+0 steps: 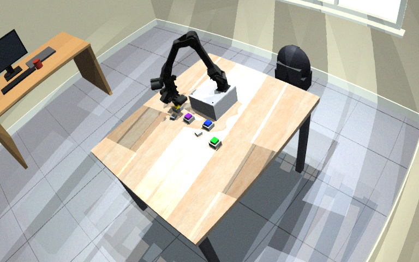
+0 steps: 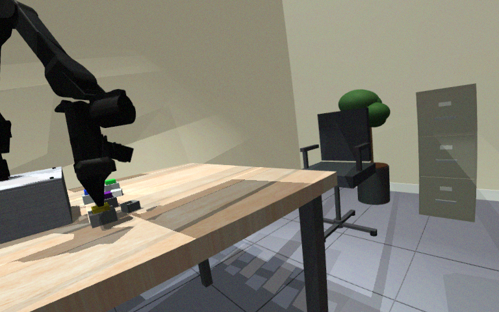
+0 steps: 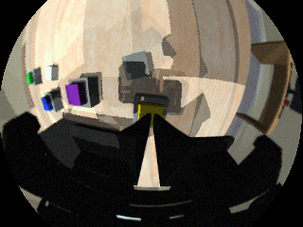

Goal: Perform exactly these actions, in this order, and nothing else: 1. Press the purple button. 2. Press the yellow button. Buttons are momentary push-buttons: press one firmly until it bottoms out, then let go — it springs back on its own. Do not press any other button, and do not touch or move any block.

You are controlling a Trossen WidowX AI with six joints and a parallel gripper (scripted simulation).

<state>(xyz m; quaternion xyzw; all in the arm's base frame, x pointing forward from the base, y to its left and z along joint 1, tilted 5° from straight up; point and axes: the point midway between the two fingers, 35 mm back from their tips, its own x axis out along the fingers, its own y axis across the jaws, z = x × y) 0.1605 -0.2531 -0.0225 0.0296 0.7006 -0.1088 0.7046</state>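
Jaws (image 2: pixel 98 204) pinched nearly together with nothing between them, pointing straight down with their tip on the cap of the yellow button (image 2: pixel 101 208), which sits on its grey housing on the bench (image 2: pixel 235 191) just in front of the arm's grey base box (image 1: pixel 213 101). In the wrist view the closed tip meets the near edge of the yellow cap (image 3: pixel 151 109). Just beside the yellow button lies a small dark grey block (image 1: pixel 173 116), apart from the tip. Next along the row stands the purple button (image 1: pixel 187 116), its cap uncovered and clear of the arm, then the blue button (image 1: pixel 208 123). A small pale block (image 1: pixel 198 133) rests a little out from that row, and the green button (image 1: pixel 214 141) sits farthest from the jaws.
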